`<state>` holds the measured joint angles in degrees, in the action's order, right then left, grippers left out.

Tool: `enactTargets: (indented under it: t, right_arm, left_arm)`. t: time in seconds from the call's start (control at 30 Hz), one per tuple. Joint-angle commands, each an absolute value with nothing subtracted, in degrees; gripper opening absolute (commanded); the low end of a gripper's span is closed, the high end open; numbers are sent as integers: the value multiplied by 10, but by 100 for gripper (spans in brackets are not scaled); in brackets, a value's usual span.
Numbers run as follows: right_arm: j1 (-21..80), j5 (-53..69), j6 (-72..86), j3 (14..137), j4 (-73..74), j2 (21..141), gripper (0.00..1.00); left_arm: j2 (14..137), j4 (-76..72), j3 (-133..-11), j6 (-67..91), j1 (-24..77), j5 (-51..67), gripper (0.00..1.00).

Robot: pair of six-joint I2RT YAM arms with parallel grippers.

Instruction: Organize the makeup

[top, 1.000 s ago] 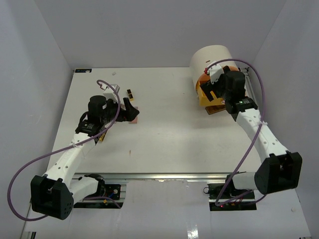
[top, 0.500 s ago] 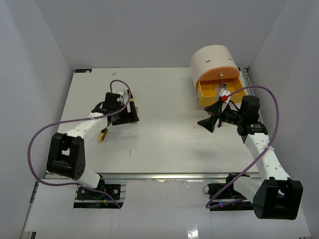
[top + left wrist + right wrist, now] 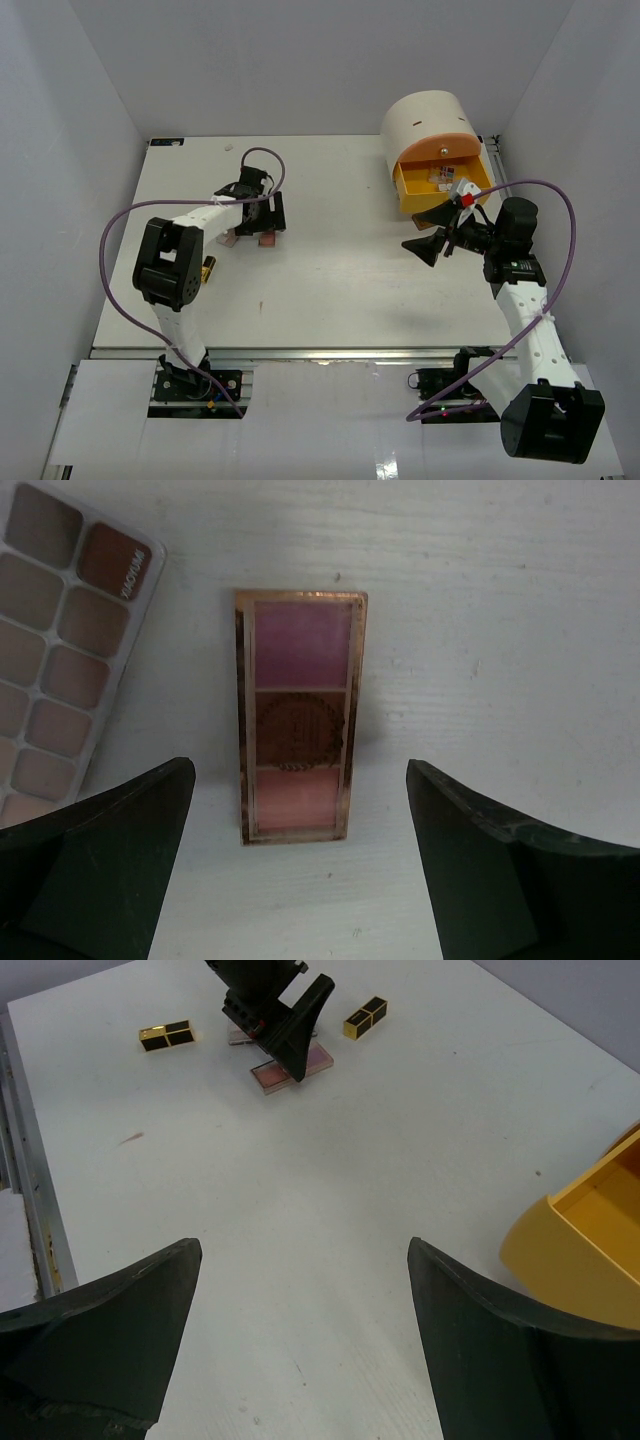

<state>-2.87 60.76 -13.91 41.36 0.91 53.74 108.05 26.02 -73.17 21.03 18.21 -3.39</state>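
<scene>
A pink palette (image 3: 298, 715) in a rose-gold frame lies flat on the white table, straight below my left gripper (image 3: 300, 780), which is open and holds nothing. A brown-toned palette (image 3: 60, 650) lies just left of it. From above, the left gripper (image 3: 265, 213) hovers over the pink palette (image 3: 266, 240). A black-and-gold lipstick (image 3: 207, 268) lies nearer the arm bases; the right wrist view shows it (image 3: 166, 1035) and a second lipstick (image 3: 366, 1017). My right gripper (image 3: 430, 245) is open and empty above bare table, facing left.
The round cream drawer unit (image 3: 430, 118) stands at the back right. Its orange drawer (image 3: 410, 190) is pulled out, with small items inside. In the right wrist view the drawer's corner (image 3: 590, 1240) sits close on the right. Grey walls enclose the table.
My right gripper has drawn back from the orange drawer toward the near side and turned to face left. The left arm has reached farther out, bringing its gripper over the pink palette.
</scene>
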Motion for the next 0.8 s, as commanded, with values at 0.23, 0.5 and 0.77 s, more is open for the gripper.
enactTargets:
  t: [0.23, 0.5, 0.77]
  right_arm:
    - [-33, 593, -126, 419, -15, 533, 90]
    - [-41, 601, -115, 416, -20, 540, 90]
    - [-44, 630, -60, 412, -36, 576, 90]
  left_arm:
    - [1112, 276, -770, 205, 194, -68, 72]
    - [1081, 268, -752, 200, 209, -32, 29]
    - [932, 121, -672, 266, 281, 171, 3]
